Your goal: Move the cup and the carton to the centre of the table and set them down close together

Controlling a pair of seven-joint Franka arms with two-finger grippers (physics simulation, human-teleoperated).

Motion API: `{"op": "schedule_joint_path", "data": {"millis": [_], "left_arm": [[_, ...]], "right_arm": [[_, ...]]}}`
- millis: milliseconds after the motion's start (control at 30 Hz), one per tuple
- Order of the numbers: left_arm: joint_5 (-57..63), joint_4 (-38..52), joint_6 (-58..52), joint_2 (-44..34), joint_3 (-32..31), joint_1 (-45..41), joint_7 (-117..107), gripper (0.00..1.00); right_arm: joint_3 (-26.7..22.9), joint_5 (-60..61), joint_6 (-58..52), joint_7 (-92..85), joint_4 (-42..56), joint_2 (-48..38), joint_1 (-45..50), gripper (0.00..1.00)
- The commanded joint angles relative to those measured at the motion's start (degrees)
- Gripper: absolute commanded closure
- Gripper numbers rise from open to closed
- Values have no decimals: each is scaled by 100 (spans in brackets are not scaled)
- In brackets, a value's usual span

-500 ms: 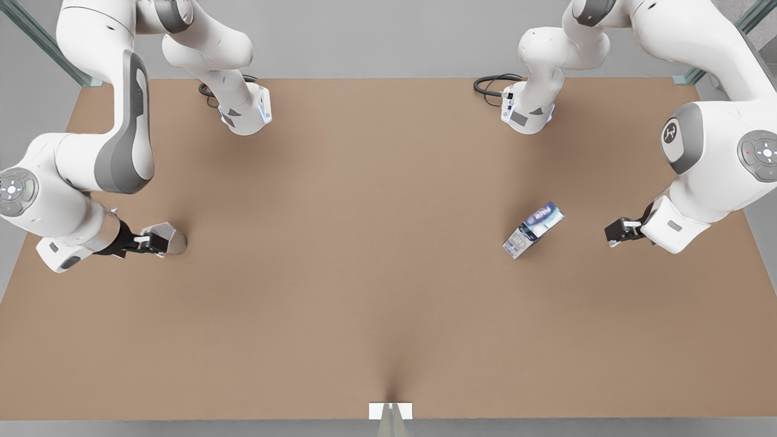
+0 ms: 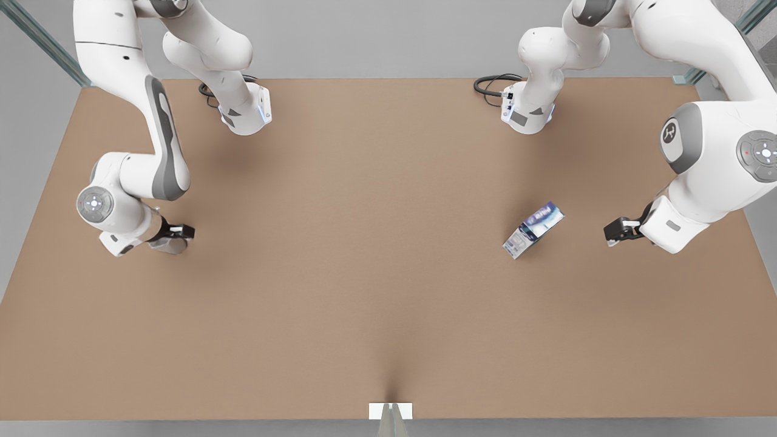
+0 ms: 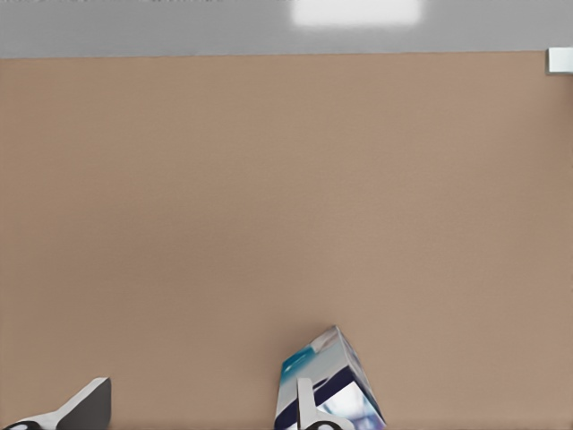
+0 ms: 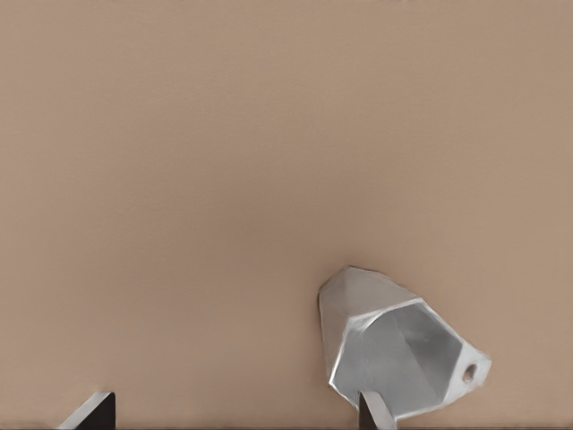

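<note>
Cup [image 4: 394,354] and carton [image 2: 533,230] sat well apart on the table [image 2: 388,273]. The cup was toward the front view's left and the carton toward its right, both far from the centre.

The right tool [image 2: 181,232] hung over the cup with its fingers spread wide. In the right wrist view, one finger [image 4: 372,410] stood in front of the cup's open mouth and the other was well off to the side. The left tool [image 2: 614,232] waited near the carton, apart from it and likewise spread. In the left wrist view, one finger [image 3: 304,405] overlapped the carton's near face.

We judged the cup to be light, stiff and hollow. Its flat facets would give the pads something square to bear on, though the sloping walls could let it squirt out under a hard squeeze. We thought the best hold was across the rim, with one finger inside the mouth and one on an outer facet. That hold should stay clear of the small side handle [image 4: 470,372], which looked too slight to carry anything.

We took the carton for a light box with thin walls that would give if pinched hard. Its printed faces looked smooth, so possibly slippery. We favoured a grip across its two broad parallel faces, near the middle of its length, so that it would not swing. We could not tell whether it stood upright or leaned.
</note>
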Motion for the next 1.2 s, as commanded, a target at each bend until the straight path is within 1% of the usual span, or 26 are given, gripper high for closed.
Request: {"op": "schedule_joint_path", "data": {"millis": [0, 100, 267, 967, 1000, 1033, 1067, 1100, 1167], "left_arm": [[1, 0, 1, 0, -1, -2, 0, 0], [-8, 0, 1, 0, 8, -2, 0, 0], [-8, 0, -8, 0, -1, -2, -9, 0], [1, 0, -17, 8, 0, -2, -9, 0], [1, 0, -17, 8, 8, -2, -9, 0], [1, 0, -17, 8, 8, -2, -9, 0], [1, 0, -17, 8, 0, -2, -9, 0], [1, 0, -17, 8, 8, -2, -18, 0], [1, 0, -17, 8, 8, -2, -18, 0]], "right_arm": [[5, -13, 9, 0, -35, 28, -44, 0], [-4, -75, 0, 0, -272, 80, -79, 0], [-4, -593, 53, -9, -263, 247, -158, 0], [5, -839, 439, -44, -88, 968, -228, 0], [5, -839, 439, -44, -79, 977, -228, 9], [5, -839, 439, -53, -70, 977, -237, 25], [5, -839, 439, -53, -52, 994, -237, 29], [5, -830, 448, -53, -35, 1003, -272, 30], [5, -830, 510, -44, -26, 1047, -281, 39]]}}
